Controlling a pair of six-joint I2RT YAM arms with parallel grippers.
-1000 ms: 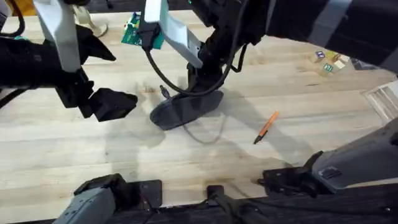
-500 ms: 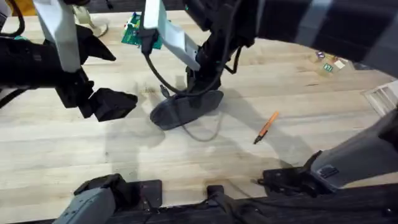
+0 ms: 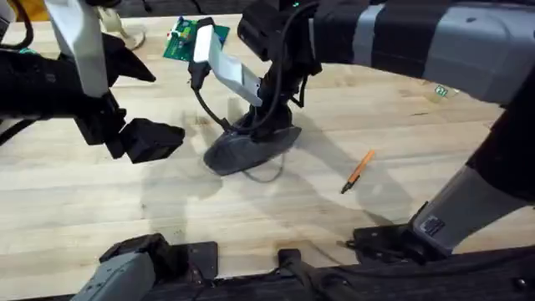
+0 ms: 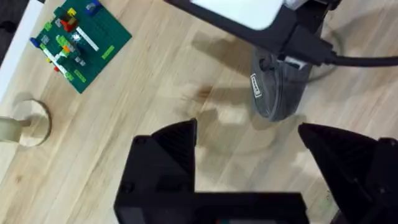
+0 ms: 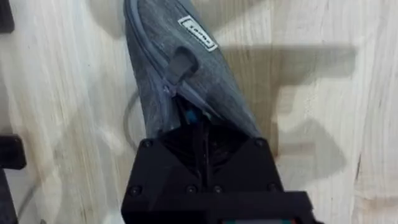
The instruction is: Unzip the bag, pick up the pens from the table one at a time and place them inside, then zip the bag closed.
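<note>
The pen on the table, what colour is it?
Orange pen with a black tip, best in the overhead view.
</note>
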